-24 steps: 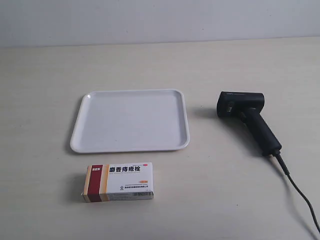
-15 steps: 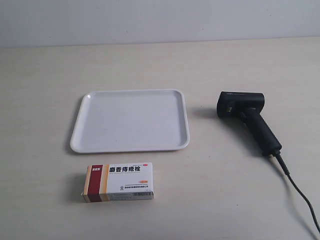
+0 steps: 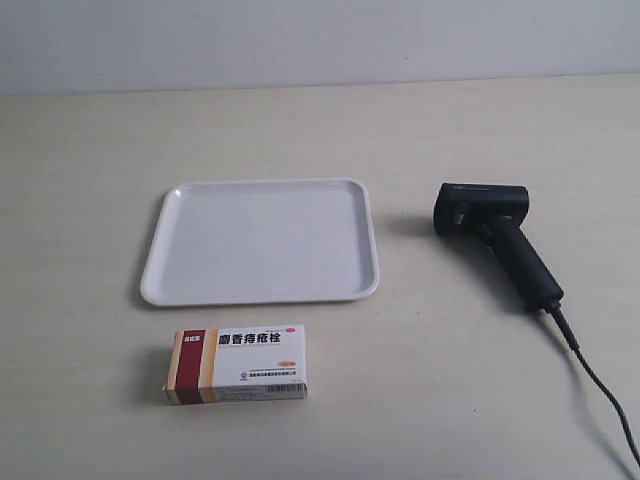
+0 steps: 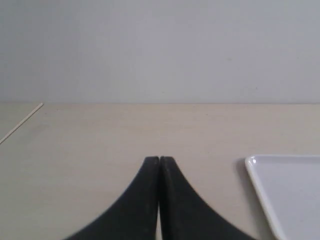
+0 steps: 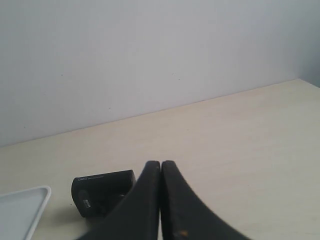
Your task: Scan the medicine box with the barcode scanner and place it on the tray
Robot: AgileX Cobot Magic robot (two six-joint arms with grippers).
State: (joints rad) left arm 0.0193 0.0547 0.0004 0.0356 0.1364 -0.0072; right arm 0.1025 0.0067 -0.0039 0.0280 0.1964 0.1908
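The medicine box [image 3: 237, 363] lies flat on the table, its dark red and tan band at the exterior view's left, just in front of the white tray [image 3: 165, 280]. To the right of the tray lies the black barcode scanner [image 3: 495, 238] on its side, with its cable [image 3: 598, 390] trailing to the lower right. No arm shows in the exterior view. My left gripper [image 4: 159, 159] is shut and holds nothing, with a tray corner [image 4: 260, 172] beside it. My right gripper [image 5: 160, 163] is shut and holds nothing, with the scanner's head [image 5: 102, 191] just beyond its fingers.
A pale wall [image 3: 320, 40] runs behind the light wooden table [image 3: 90, 170]. A tray corner [image 5: 30, 200] shows at the edge of the right wrist view. A table edge [image 4: 20, 122] shows in the left wrist view.
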